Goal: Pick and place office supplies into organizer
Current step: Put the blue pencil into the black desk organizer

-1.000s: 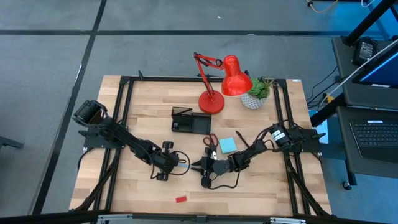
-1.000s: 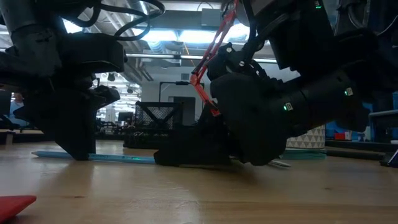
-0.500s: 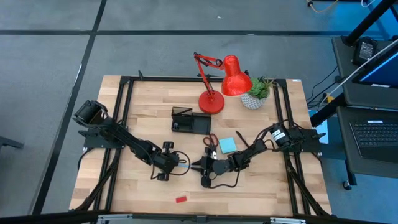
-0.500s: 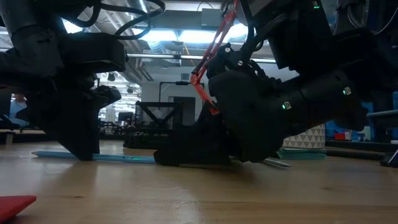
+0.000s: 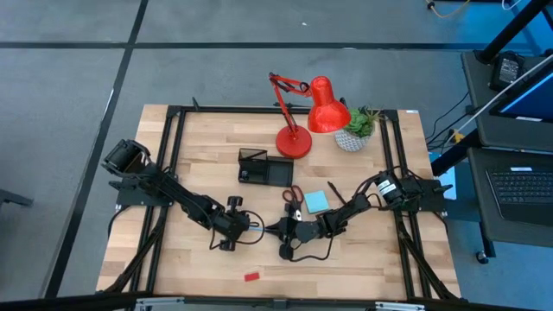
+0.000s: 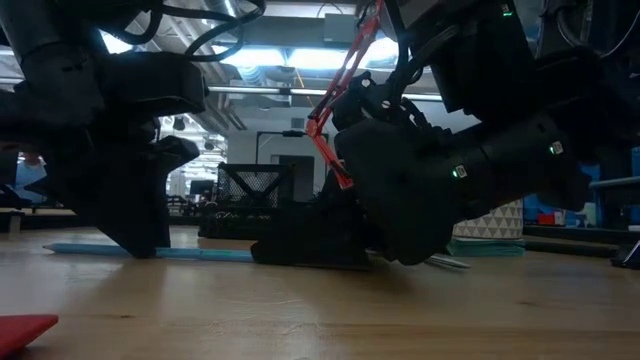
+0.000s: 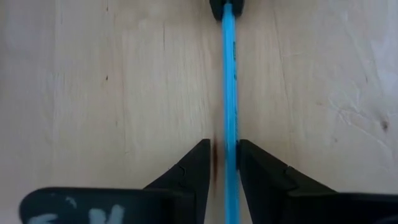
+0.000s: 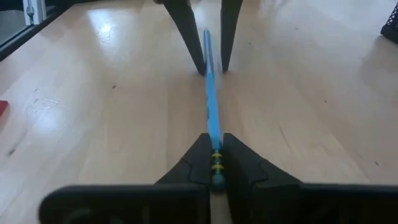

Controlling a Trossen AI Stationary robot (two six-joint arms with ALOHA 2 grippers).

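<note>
From above: left gripper (image 5: pixel 244 224) and right gripper (image 5: pixel 282 230) nose to nose low on the worktop (image 5: pixel 199 155), a light-blue pen (image 5: pixel 259 227) lying between them. Farther back, the black organizer (image 5: pixel 264 168); just behind the right arm, red-handled scissors (image 5: pixel 292 195) beside a cyan sticky-note pad (image 5: pixel 317 201). Near the front edge, well apart, a small red block (image 5: pixel 251 277). At the back, a red desk lamp (image 5: pixel 307 117) and a potted plant (image 5: pixel 356 128). At table height: both arms down as dark masses, the pen (image 6: pixel 205 254) flat on the wood between them, the red block (image 6: pixel 25 328) in the near corner. Left wrist: pen (image 7: pixel 231 93) running between the two fingers (image 7: pixel 193 169), slightly spread, a narrow gap on one side. Right wrist: fingers (image 8: pixel 198 162) pinching the pen's end (image 8: pixel 214 163), the other gripper's tips (image 8: pixel 206 37) straddling its far part.
</note>
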